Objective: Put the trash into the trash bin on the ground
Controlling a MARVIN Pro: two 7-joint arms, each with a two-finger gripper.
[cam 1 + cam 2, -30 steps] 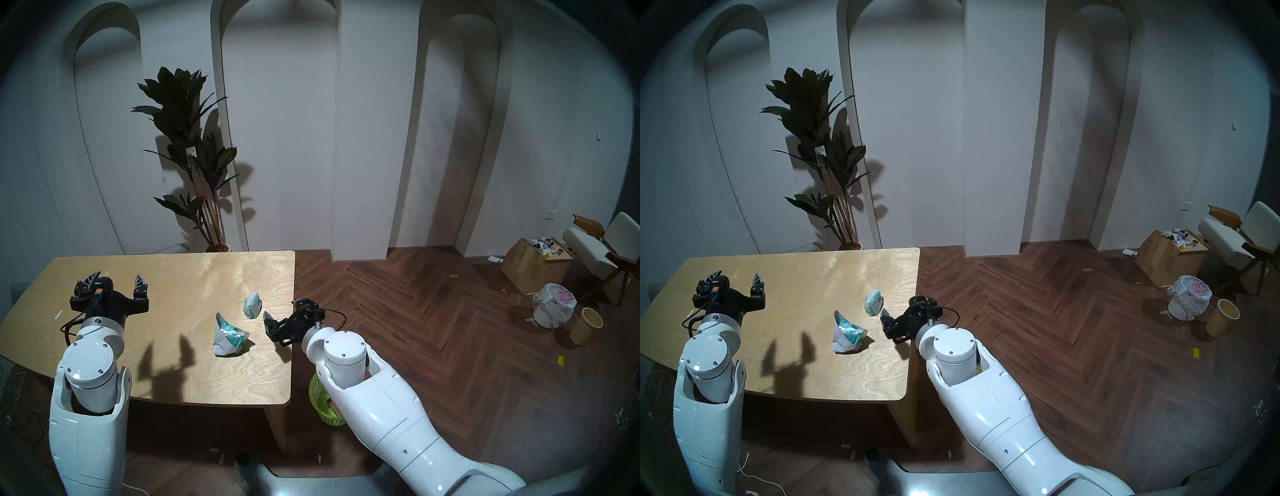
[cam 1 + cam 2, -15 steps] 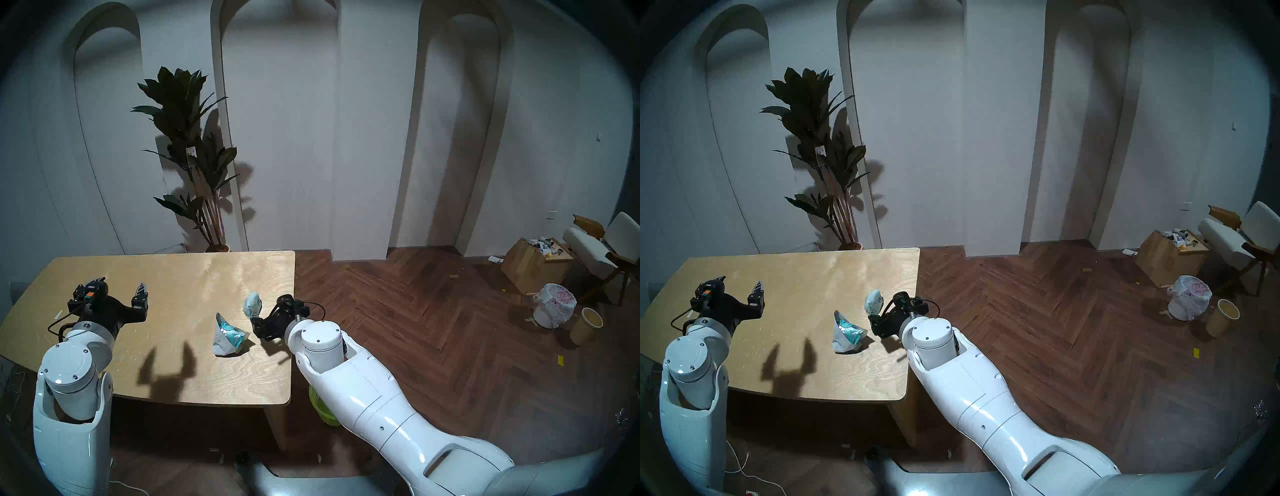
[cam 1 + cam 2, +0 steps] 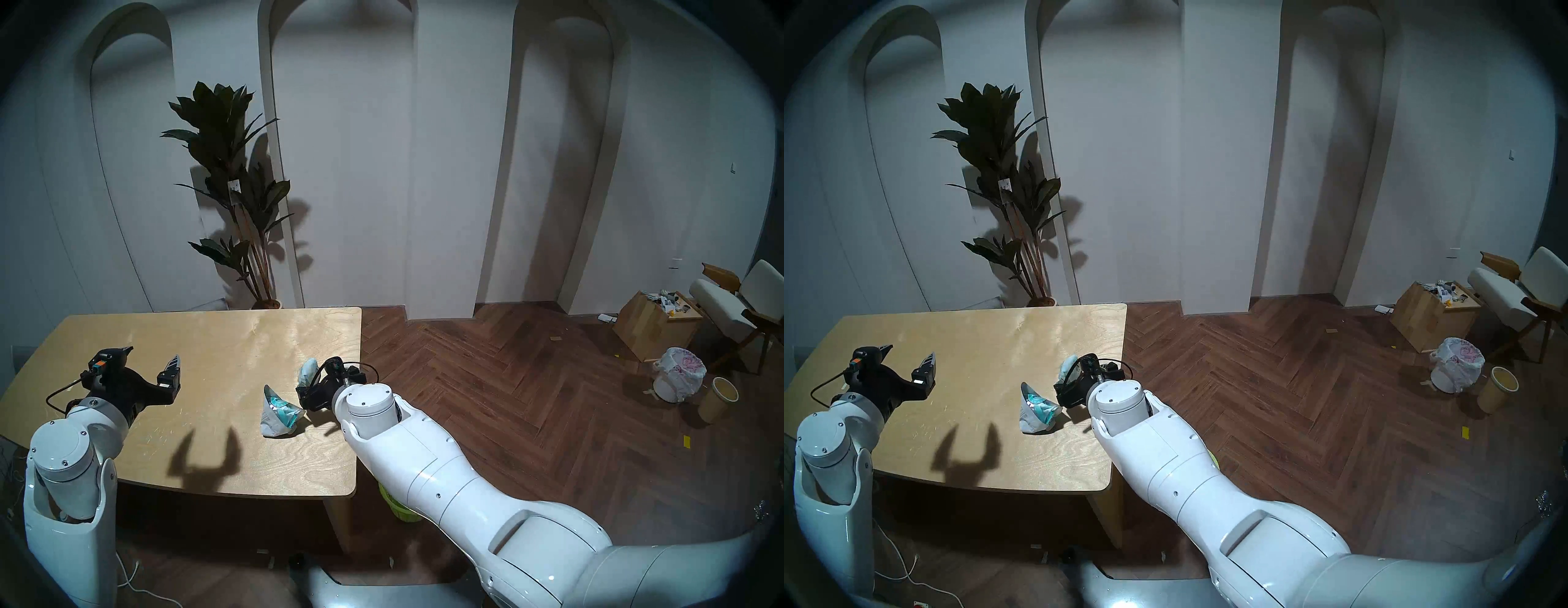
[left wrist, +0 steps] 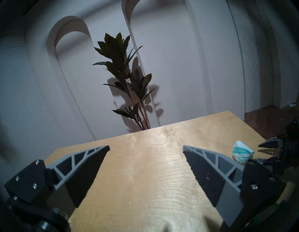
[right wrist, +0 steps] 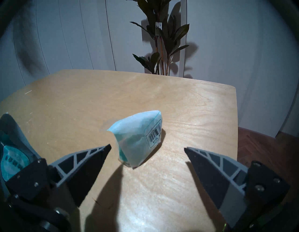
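Note:
A pale mint packet [image 3: 307, 370] lies near the right edge of the wooden table [image 3: 212, 339]. My right gripper [image 5: 147, 147] is open, its fingers on either side of the packet's [image 5: 139, 141] near end and just short of it, not touching. A wrinkly silver-white bag with teal print [image 3: 278, 412] lies just to its left. My left gripper [image 3: 151, 354] is open and empty above the table's left part. The lime-green mesh bin [image 3: 396, 505] stands on the floor by the table's right front corner, mostly hidden behind my right arm. The white carton is out of view.
A potted plant [image 3: 237, 191] stands behind the table. At the far right of the floor are a white bin with a white-pink bag [image 3: 679, 378], a tan cylindrical bin [image 3: 719, 399], a wooden box of clutter [image 3: 653, 322] and a chair [image 3: 738, 305].
My right arm has swung left from beyond the table's right edge, bringing its open gripper up to the mint packet. My left arm has drifted slightly left and turned; its gripper stays open.

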